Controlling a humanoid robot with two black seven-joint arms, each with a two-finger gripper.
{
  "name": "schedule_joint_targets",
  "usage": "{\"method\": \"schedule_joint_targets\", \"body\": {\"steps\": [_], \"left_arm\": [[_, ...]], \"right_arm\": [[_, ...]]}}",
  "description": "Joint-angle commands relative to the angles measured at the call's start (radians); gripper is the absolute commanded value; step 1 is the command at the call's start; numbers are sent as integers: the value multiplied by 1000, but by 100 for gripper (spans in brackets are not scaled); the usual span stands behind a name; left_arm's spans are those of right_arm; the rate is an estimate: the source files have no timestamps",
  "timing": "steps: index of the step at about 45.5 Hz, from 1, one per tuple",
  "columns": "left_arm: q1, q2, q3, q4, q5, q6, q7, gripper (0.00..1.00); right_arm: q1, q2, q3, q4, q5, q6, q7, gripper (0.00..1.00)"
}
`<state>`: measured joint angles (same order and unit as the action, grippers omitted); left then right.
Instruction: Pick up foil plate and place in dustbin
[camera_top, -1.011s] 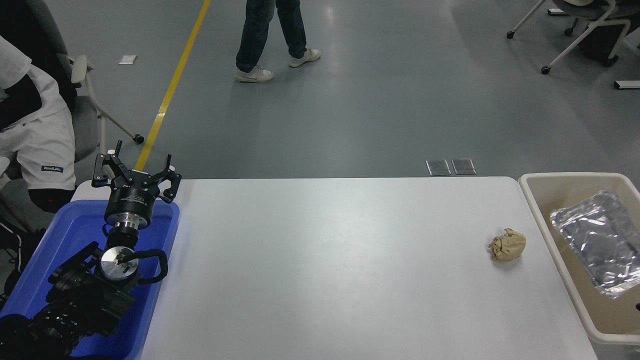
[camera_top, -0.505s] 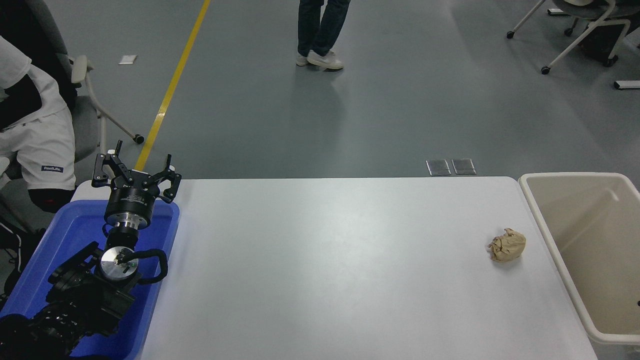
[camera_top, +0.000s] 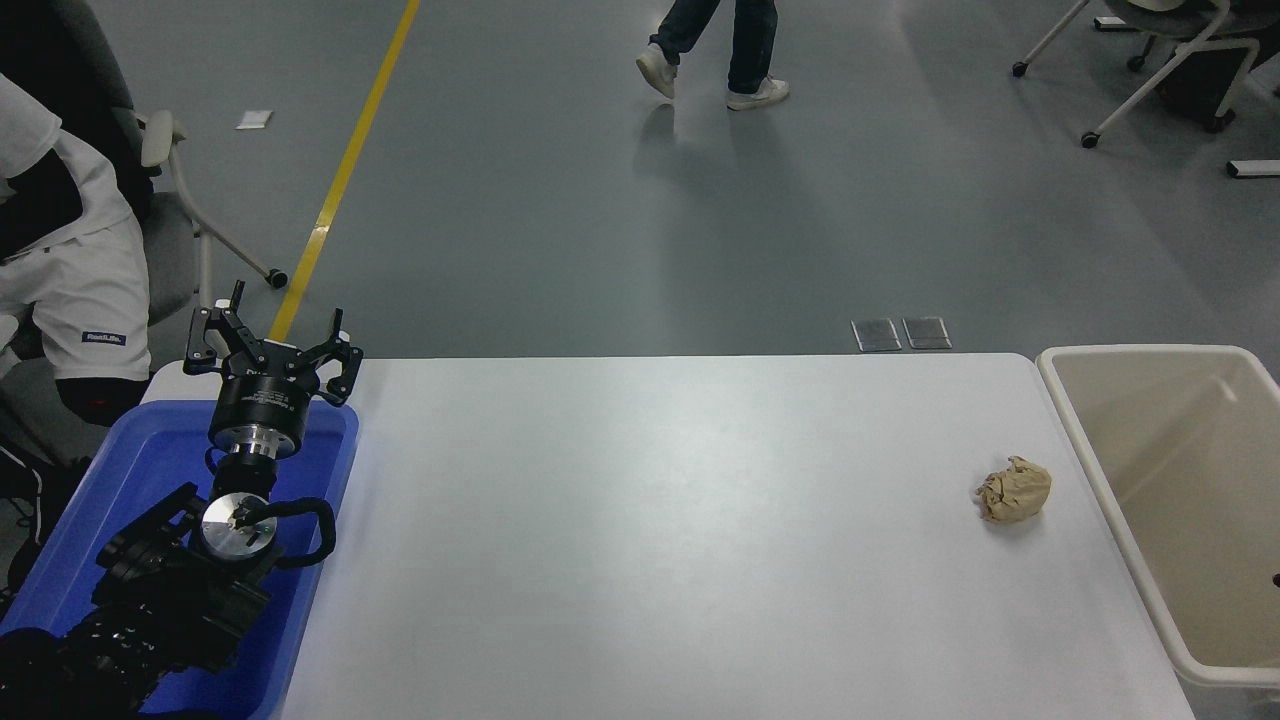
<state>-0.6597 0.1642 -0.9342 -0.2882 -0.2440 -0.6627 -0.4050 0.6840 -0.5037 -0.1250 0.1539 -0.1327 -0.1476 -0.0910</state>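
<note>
Your left black gripper (camera_top: 270, 345) sits parked over the blue plastic tray (camera_top: 310, 560), fingers spread wide. The large beige plastic dustbin (camera_top: 1120, 480) stands at the white table's (camera_top: 650, 540) right end.

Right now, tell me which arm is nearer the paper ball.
Right: the left arm's tool hangs over the blue tray, far across the table from the ball. The right arm isn't in view.

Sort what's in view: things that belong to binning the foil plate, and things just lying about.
Job:
dustbin, at the table's right end; no foil plate shows anywhere

Lying about:
crumpled paper ball on the table
blue tray under the parked left gripper
</note>
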Motion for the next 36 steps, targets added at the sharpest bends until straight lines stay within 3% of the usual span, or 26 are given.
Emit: {"method": "schedule_joint_targets", "body": {"steps": [1, 8, 20, 36], "left_arm": [[0, 0, 0, 0, 0, 0, 0, 99], [0, 0, 0, 0, 2, 0, 0, 99], [0, 0, 0, 0, 2, -2, 0, 99], [0, 0, 0, 0, 2, -2, 2, 99]], "right_arm": [[54, -45, -48, 165, -120, 3, -3, 100], [114, -174, -50, 415, -225, 0, -4, 100], [192, -252, -90, 648, -410, 13, -4, 100], [480, -317, -453, 955, -410, 75, -4, 100]]}}
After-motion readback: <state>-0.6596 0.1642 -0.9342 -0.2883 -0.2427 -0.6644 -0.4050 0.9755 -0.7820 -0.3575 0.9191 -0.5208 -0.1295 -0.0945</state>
